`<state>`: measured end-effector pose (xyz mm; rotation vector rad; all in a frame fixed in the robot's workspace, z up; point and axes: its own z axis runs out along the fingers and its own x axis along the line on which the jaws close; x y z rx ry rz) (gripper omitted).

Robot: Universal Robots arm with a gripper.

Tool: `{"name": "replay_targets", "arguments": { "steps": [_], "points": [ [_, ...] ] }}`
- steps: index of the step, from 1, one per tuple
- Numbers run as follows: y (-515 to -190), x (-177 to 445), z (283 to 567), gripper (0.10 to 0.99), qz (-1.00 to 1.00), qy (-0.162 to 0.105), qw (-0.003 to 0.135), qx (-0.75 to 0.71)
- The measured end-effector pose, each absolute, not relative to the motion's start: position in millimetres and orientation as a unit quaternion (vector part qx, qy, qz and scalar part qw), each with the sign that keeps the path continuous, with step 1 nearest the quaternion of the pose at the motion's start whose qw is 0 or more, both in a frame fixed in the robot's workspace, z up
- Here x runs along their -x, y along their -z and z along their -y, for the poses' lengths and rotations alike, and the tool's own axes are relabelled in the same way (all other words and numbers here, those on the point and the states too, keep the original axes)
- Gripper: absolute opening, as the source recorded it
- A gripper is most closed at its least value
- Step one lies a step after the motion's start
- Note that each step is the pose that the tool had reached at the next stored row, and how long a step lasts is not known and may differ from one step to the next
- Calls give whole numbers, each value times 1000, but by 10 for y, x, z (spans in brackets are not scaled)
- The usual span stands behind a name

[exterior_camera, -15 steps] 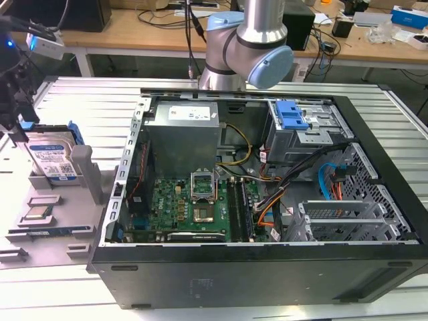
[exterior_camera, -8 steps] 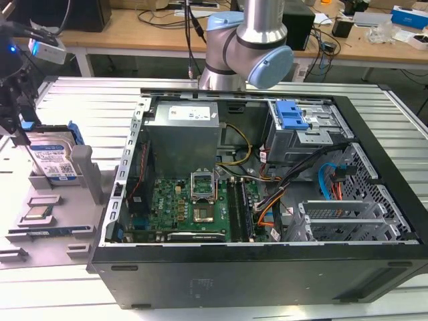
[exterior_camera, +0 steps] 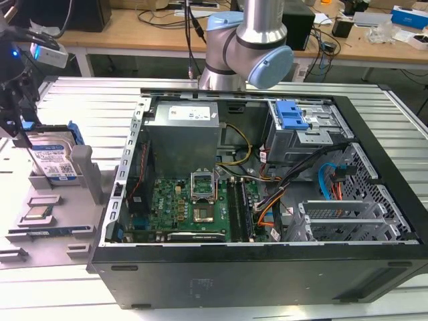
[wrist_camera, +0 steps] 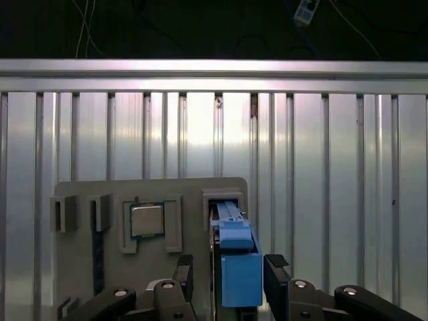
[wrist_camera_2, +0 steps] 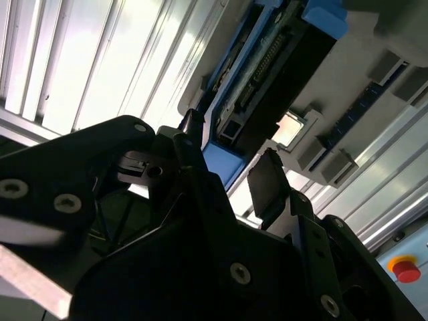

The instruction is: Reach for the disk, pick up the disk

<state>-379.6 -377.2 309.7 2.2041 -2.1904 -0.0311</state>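
Observation:
The disk [exterior_camera: 55, 160] stands on edge in a slot of a grey holder plate [exterior_camera: 80, 231] at the exterior view's left, its white-and-blue label facing outward and a blue bracket along its edges. My gripper [exterior_camera: 22, 134] hangs right over its upper edge. In the first wrist view the black fingers [wrist_camera: 276, 273] straddle the disk's blue bracket [wrist_camera: 239, 267], with a narrow gap showing on either side. The second wrist view shows the same: gripper [wrist_camera_2: 231, 167] open around the disk [wrist_camera_2: 267, 73], both pads close to it.
A small grey chip [wrist_camera: 147, 219] sits in a pocket of the plate beside the disk. An open computer case [exterior_camera: 254, 200] takes up the middle of the ribbed metal table [exterior_camera: 87, 100]. The arm's base [exterior_camera: 247, 47] stands behind it. A red button [wrist_camera_2: 404, 267] shows nearby.

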Motion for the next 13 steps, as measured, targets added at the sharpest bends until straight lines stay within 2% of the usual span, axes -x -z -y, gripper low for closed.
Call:
{"name": "replay_targets", "arguments": {
  "steps": [13],
  "points": [
    [-3015,3796,3772,545,704,10,17,-710]
  ]
}}
